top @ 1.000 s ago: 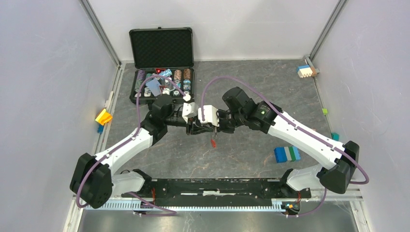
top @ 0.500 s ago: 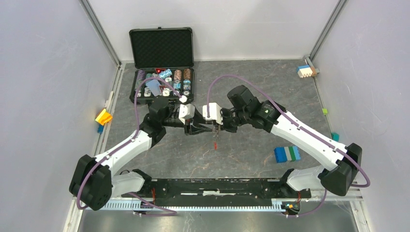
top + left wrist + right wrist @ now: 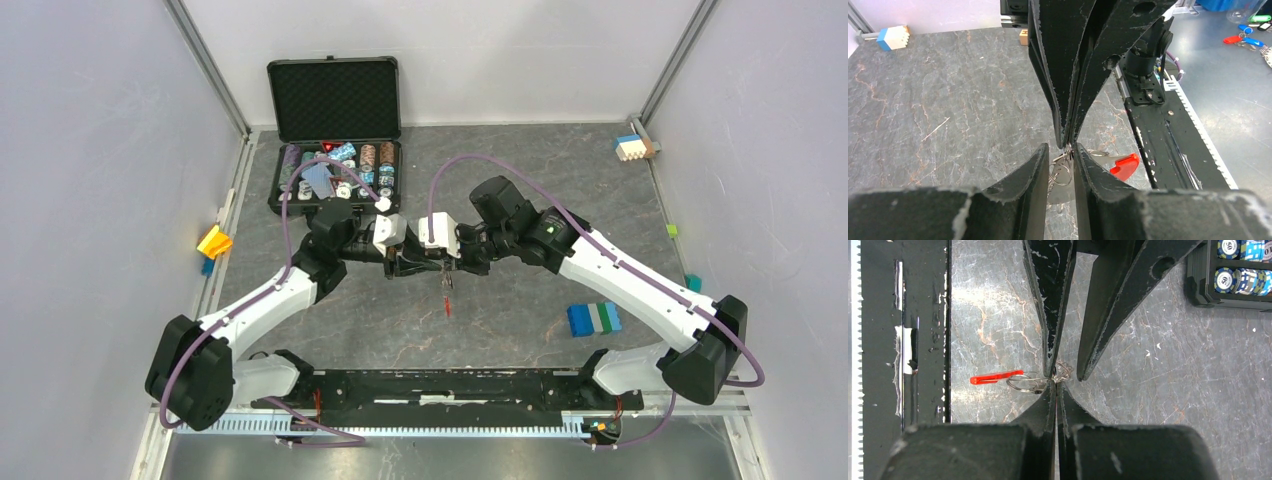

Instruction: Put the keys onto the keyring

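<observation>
The keyring (image 3: 1020, 382) loop is partly covered by the right tool (image 3: 1055, 384) tips. In the left wrist view, a left tool (image 3: 1060, 149) finger masks part of the red tag (image 3: 1124, 166). Items at the pinch point are discernible.

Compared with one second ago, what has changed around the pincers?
The right pincer shifted slightly rightward, and the red tag of the keyring now hangs slightly nearer the arm bases. The right pincer stayed shut on the keyring; the left pincer stayed beside it, jaws apart. The chip case did not move.

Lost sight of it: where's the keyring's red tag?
Top view: the red tag is mid-table, just on the base side of the right gripper pinching its keyring.
</observation>
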Robot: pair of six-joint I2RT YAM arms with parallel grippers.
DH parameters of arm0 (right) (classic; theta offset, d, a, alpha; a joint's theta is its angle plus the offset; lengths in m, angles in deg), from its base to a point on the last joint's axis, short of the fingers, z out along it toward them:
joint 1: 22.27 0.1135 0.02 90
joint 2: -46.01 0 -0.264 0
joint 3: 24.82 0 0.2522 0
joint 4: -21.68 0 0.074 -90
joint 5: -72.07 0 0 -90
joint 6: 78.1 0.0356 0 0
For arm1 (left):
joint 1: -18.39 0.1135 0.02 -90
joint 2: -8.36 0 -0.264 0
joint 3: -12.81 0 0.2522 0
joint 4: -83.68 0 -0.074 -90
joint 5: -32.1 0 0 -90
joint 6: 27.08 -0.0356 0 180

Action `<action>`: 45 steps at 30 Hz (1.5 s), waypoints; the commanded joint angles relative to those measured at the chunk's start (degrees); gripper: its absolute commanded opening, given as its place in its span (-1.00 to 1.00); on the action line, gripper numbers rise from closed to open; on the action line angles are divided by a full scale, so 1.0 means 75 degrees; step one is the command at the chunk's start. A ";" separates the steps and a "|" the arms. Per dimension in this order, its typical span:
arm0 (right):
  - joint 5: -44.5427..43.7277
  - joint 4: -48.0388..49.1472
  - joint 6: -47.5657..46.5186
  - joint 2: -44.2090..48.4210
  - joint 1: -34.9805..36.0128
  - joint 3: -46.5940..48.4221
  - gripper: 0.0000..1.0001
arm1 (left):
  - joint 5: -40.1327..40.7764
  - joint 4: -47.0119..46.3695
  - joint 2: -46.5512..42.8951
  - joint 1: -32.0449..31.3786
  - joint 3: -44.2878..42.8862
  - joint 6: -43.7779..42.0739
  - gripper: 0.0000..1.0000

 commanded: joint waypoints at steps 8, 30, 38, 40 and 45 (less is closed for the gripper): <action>0.0213 0.0364 0.0203 -0.0002 -0.0067 0.0197 -1.00 | -0.0180 -0.0266 0.0042 -0.0116 -0.0109 0.0294 -0.52; 0.0306 0.0347 0.0315 0.0000 -0.0173 0.0322 -1.00 | -0.0109 0.0249 0.0037 -0.0165 -0.0090 -0.0042 -0.96; 0.0328 0.0384 0.0318 0.0013 -0.0172 0.0269 -1.00 | 0.0056 0.0259 0.0013 -0.0173 -0.0099 0.0066 -0.85; 0.0329 0.0393 0.0307 0.0045 -0.0182 0.0248 -1.00 | 0.0056 0.0240 0.0020 -0.0175 -0.0107 0.0067 -0.78; 0.0329 0.0393 0.0310 0.0087 -0.0184 0.0207 -1.00 | 0.0068 0.0212 0.0025 -0.0173 -0.0102 0.0116 -0.69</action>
